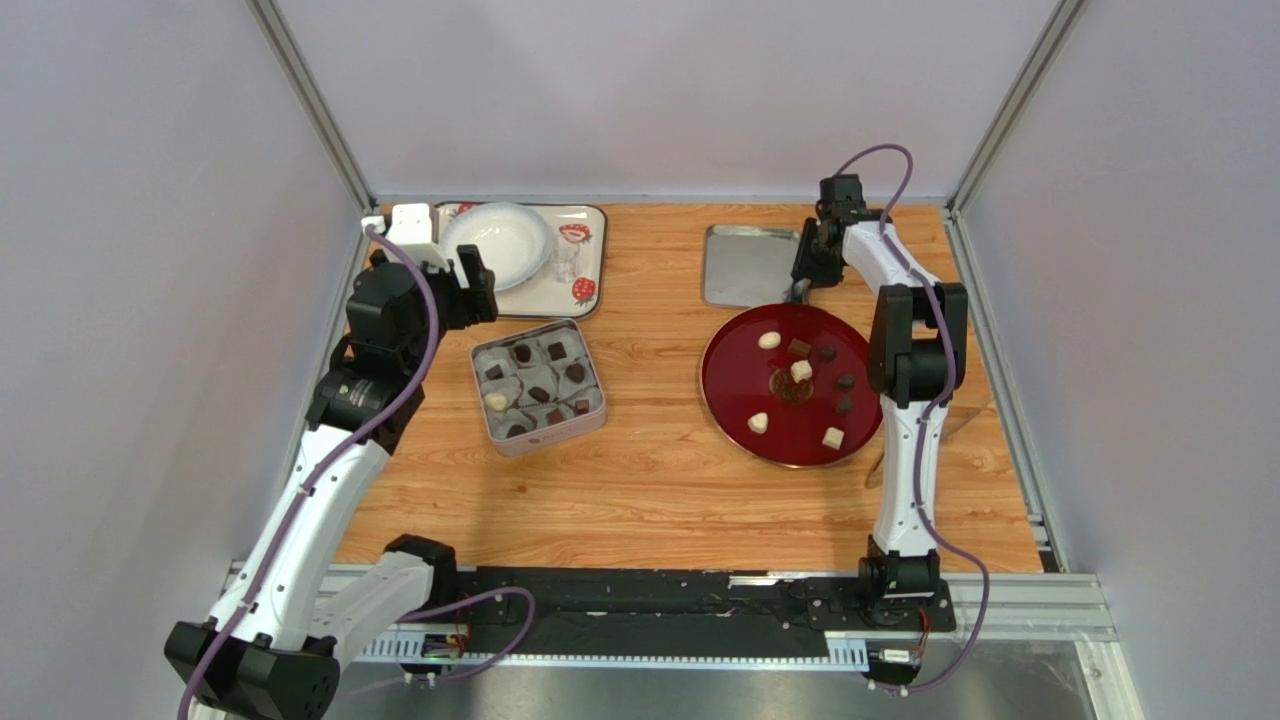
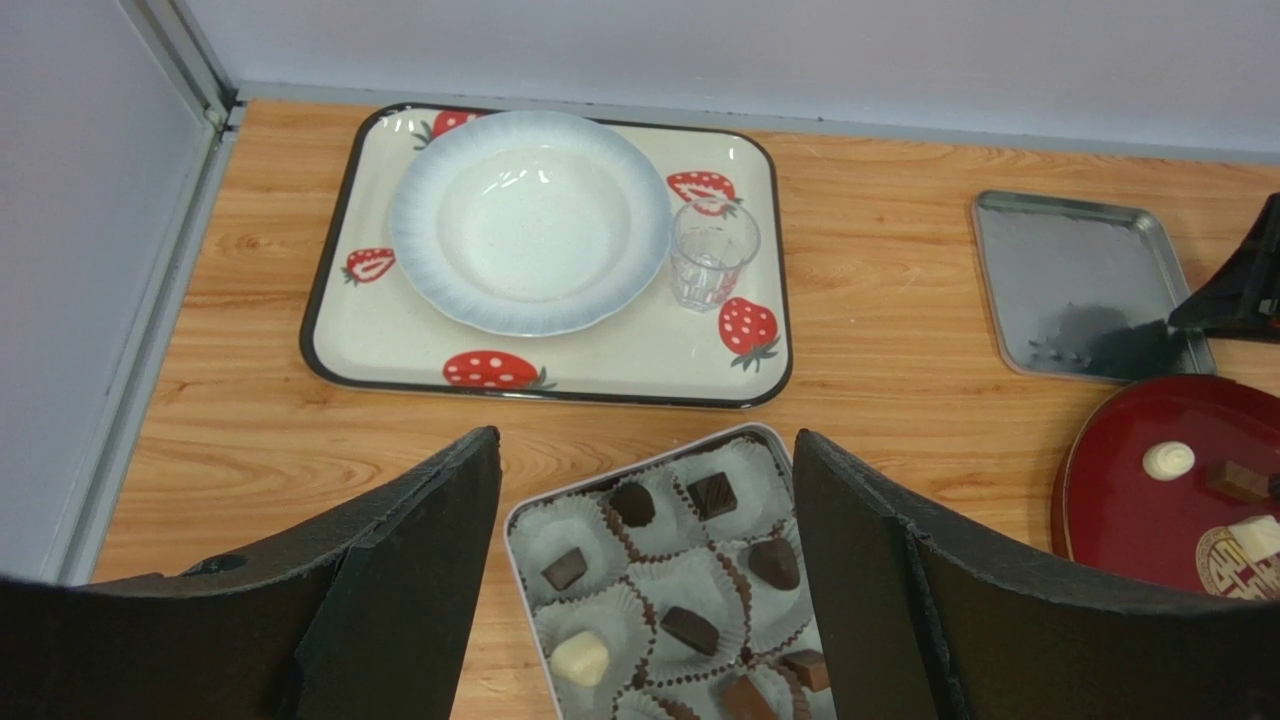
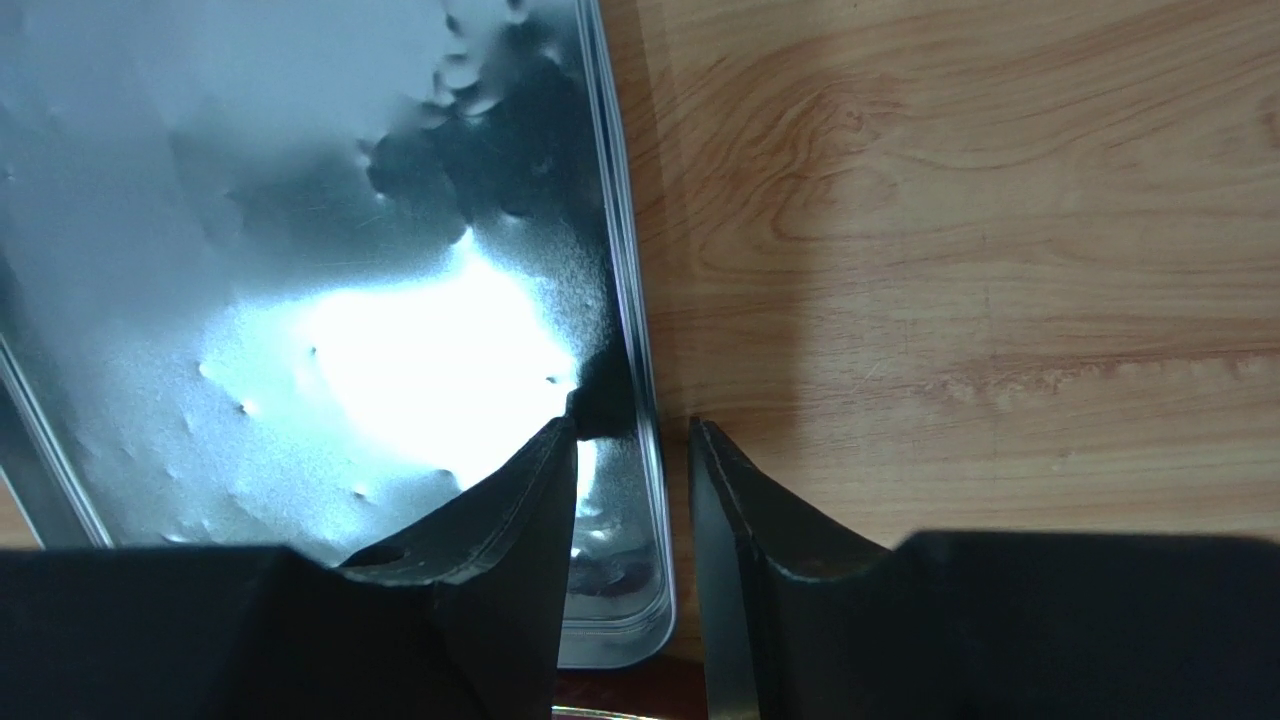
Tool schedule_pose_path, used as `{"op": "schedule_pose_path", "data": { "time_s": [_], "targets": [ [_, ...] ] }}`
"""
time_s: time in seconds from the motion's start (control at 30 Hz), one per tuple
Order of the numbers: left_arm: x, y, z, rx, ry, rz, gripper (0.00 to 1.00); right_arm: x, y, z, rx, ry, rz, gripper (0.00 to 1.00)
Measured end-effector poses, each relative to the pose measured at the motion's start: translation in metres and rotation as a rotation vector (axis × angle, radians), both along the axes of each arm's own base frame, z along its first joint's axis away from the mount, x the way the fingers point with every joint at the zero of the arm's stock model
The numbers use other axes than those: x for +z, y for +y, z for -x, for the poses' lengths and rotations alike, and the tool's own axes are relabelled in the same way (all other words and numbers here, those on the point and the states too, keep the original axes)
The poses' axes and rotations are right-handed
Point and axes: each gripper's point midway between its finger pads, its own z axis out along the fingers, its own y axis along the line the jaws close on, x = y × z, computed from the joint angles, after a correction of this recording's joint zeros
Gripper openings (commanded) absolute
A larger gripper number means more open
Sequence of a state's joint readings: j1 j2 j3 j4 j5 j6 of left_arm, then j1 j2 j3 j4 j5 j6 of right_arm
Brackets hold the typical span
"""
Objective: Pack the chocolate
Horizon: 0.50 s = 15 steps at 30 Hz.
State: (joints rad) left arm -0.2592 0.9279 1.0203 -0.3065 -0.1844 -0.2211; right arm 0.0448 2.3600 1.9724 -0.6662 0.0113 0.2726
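1. Holds the left jaws wide apart above the open tin (image 2: 519, 558), with nothing between them.
2. Has the right jaws narrow and low, astride one rim of the silver tin lid (image 3: 301, 225) near the lid's corner. One stands over the lid's inside and one over the wood, with a gap showing on each side, so not clamped.
3. Finds the chocolate (image 2: 712, 494) in two places. Dark pieces and a cream one sit in crinkled paper cups (image 2: 571, 528) inside the tin. More dark and cream pieces lie loose on the red plate (image 1: 736, 393).
4. Puts the tin left of centre on the wooden worktop (image 1: 661, 480), the plate well to its right, and the lid just beyond the plate.
5. Shows, beyond the tin, a strawberry-print tray (image 2: 361, 338) carrying a white bowl (image 2: 529, 225), with a small clear glass (image 2: 712, 252) just beside the bowl.
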Motion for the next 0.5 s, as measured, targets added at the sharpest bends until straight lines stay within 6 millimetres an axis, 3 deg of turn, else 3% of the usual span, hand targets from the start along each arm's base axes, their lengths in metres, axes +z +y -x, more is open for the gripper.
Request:
{"op": "schedule_pose_path", "data": {
  "time_s": [0.17, 0.33, 0.5],
  "targets": [
    [-0.002, 0.0, -0.001, 0.0, 0.005, -0.002, 0.82, 0.0, 0.007, 0.0, 0.007, 0.007, -0.041, 0.26],
    [-0.003, -0.001, -0.002, 0.0, 0.009, -0.002, 0.84, -0.001, 0.014, 0.001, 0.02, 0.012, -0.081, 0.07],
    [-0.004, -0.001, -0.002, 0.0, 0.011, -0.003, 0.86, 0.001, 0.029, 0.002, 0.04, 0.014, -0.13, 0.0]
  ]
}}
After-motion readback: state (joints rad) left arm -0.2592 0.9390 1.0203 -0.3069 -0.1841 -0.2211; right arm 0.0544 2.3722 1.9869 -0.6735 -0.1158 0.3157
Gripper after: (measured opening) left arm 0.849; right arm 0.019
